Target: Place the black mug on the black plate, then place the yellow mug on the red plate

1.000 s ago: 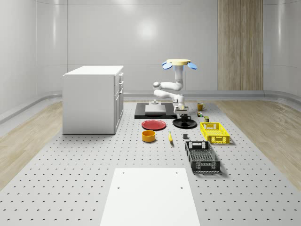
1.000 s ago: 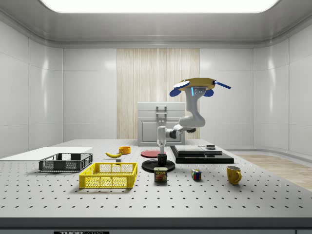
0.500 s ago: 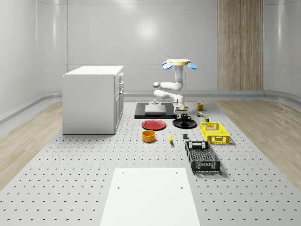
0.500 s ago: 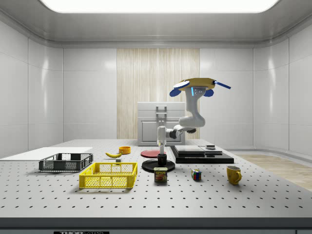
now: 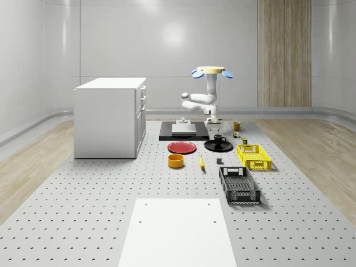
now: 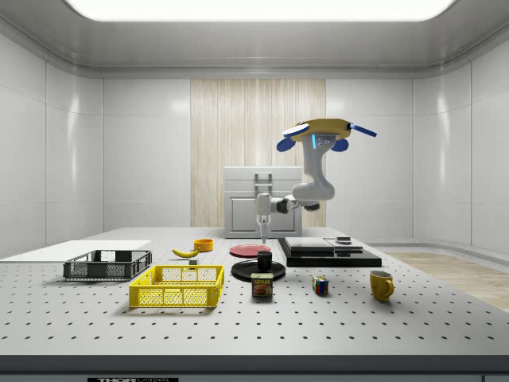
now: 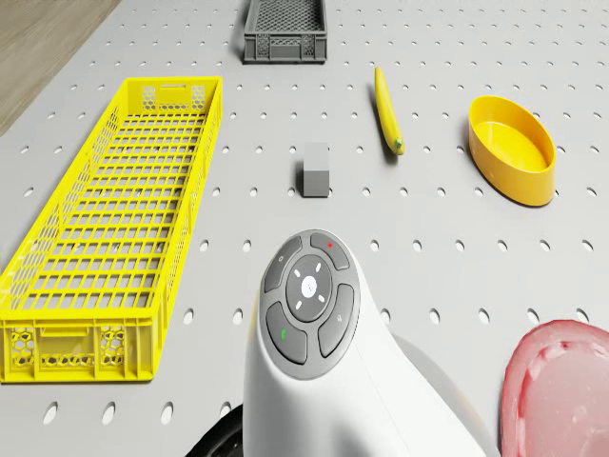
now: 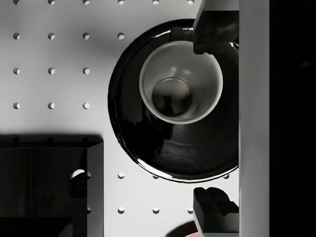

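Observation:
The black mug stands upright on the black plate, free of any grip. In the wrist view the mug shows a pale inside, and the plate rings it. My gripper hangs a little above the mug, open, with its fingers wide apart. The drone hovers over the black plate's far side. The red plate lies bare beside the black one. The yellow mug stands apart on the table.
A yellow crate, a black crate, a banana, a yellow bowl and a grey block lie nearby. A can and a cube sit near the yellow mug. A cabinet stands at the whole-scene view's left.
The gripper has opened and let go of the black mug, then lifted clear above it. The drone and arm have risen a little. The mug stays on the black plate.

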Robot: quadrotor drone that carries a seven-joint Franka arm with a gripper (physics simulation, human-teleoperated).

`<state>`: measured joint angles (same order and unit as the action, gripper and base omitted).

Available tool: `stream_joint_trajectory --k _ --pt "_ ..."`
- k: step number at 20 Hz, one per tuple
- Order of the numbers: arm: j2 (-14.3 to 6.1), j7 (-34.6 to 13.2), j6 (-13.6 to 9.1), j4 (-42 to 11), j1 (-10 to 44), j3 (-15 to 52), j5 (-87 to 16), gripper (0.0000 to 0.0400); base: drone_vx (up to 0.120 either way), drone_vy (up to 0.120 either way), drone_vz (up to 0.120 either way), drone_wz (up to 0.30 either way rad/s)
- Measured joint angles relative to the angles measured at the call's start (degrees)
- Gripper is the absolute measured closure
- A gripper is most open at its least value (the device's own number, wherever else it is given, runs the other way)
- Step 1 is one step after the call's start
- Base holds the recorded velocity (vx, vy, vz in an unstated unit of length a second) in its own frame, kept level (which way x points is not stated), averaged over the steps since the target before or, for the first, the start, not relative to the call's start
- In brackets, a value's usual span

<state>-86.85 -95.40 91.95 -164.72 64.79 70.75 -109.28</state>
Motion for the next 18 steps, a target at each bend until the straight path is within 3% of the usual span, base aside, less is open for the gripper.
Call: stream_joint_trajectory --k 4,18 --pt "0.0 0.0 -0.3 -0.2 -0.1 0.7 0.7 0.0001 -0.120 0.120 0.110 0.000" --pt "0.0 -0.1 -0.4 -0.3 -0.1 1.3 1.2 0.0000 -0.120 0.120 0.000 0.000"
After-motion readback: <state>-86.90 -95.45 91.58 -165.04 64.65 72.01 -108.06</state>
